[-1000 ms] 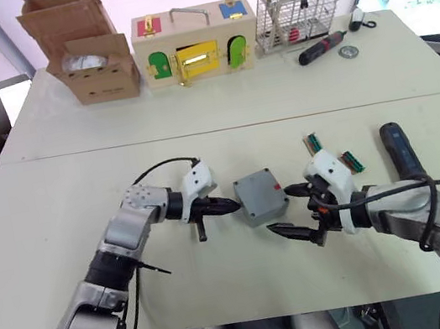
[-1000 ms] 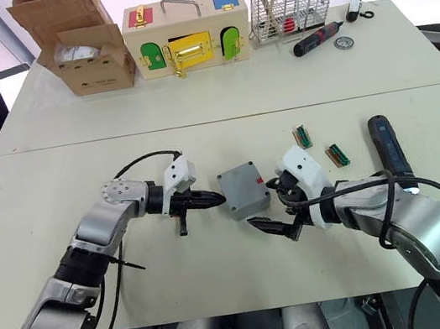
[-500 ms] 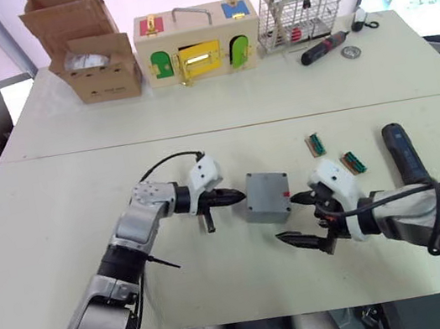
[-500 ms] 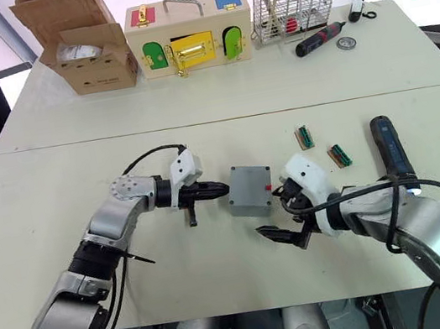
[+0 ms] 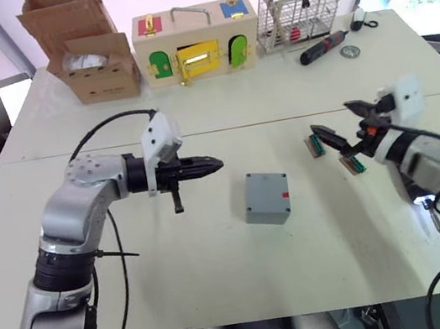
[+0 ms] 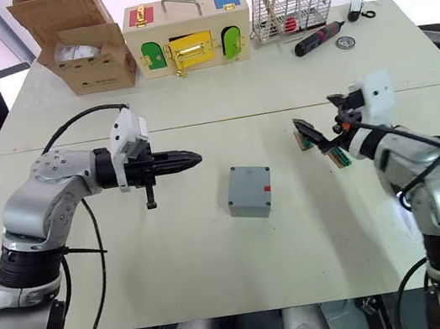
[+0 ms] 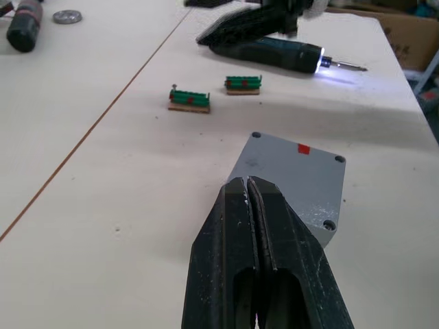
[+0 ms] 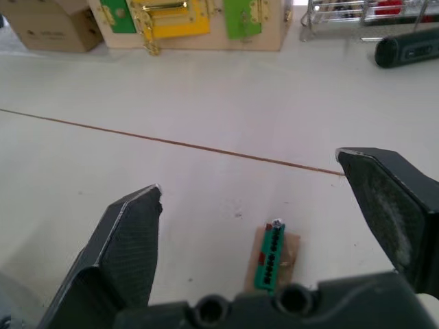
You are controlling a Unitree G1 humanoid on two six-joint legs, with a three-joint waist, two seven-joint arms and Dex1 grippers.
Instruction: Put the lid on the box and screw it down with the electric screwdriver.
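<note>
We see the left gripper (image 5: 213, 164) with fingers pressed together on nothing, held above the table (image 5: 219, 258), forearm level and pointing toward the robot's right. The right gripper (image 5: 341, 124) is spread wide, raised over two small green terminal strips (image 5: 354, 163). The box (image 5: 266, 198), lid (image 7: 295, 164) seated on it, red mark on its top, sits between both arms, untouched. The electric screwdriver (image 7: 274, 53) lies beyond the strips, tip lit. No writing is legible.
</note>
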